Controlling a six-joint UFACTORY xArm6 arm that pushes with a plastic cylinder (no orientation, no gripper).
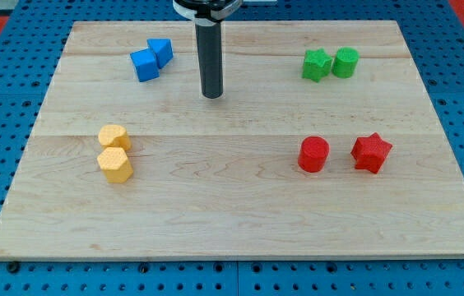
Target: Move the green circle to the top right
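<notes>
The green circle (pixel 346 62) sits on the wooden board (pixel 232 205) near the view's top right, touching a green star (pixel 317 65) on its left. My tip (pixel 212 94) rests on the board at the top middle, well to the left of both green blocks and to the right of the blue blocks. It touches no block.
Two blue blocks (pixel 151 59) lie together at the top left. Two yellow blocks (pixel 115 153) sit one behind the other in the view at the left middle. A red circle (pixel 313 154) and a red star (pixel 371 152) lie at the right middle.
</notes>
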